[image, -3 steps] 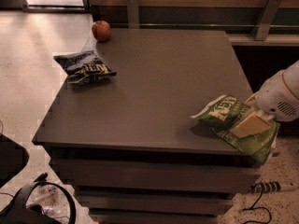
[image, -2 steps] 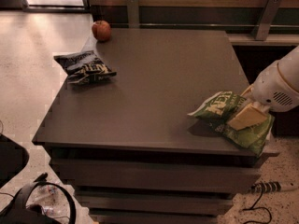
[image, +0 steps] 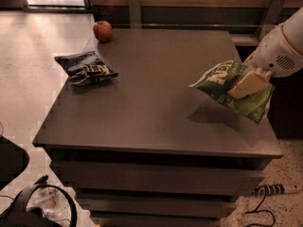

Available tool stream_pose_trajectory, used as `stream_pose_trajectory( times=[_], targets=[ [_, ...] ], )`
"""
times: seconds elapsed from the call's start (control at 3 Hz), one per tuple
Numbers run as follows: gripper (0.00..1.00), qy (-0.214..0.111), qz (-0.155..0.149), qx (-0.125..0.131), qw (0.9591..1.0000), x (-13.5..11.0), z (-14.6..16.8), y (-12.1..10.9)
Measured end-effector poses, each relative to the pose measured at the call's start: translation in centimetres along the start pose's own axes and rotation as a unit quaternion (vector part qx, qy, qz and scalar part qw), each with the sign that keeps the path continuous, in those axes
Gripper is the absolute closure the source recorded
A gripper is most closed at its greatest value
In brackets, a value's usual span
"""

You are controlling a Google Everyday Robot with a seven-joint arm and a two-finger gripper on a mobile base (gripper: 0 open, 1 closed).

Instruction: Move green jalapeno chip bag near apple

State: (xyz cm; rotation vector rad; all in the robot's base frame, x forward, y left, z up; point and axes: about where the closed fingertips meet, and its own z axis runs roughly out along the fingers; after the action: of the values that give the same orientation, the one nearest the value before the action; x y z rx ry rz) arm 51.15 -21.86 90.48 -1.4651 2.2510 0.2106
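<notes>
The green jalapeno chip bag [image: 227, 86] hangs in the air above the right side of the dark table [image: 156, 98], casting a shadow on the top. My gripper [image: 250, 82] comes in from the right on a white arm and is shut on the bag; a tan finger [image: 248, 84] presses across its front. The red apple [image: 102, 30] sits at the table's far left corner, well away from the bag.
A black chip bag [image: 86, 68] lies on the left side of the table, in front of the apple. A rail with metal posts [image: 134, 9] runs behind the table. Cables and a power strip [image: 274, 189] lie on the floor.
My gripper has lifted the green bag off the table's right edge and carried it up and slightly inward. The apple and black bag have not moved.
</notes>
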Motion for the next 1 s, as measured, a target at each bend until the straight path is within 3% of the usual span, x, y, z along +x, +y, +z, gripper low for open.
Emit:
stream_pose_trajectory(
  times=[0.67,1.0],
  targets=[
    [1.00,-0.066,0.002,0.060,0.9960,-5.0,-1.8,-7.9],
    [1.00,-0.116,-0.002,0.099,0.9883,-11.2,-1.9,-13.4]
  ],
)
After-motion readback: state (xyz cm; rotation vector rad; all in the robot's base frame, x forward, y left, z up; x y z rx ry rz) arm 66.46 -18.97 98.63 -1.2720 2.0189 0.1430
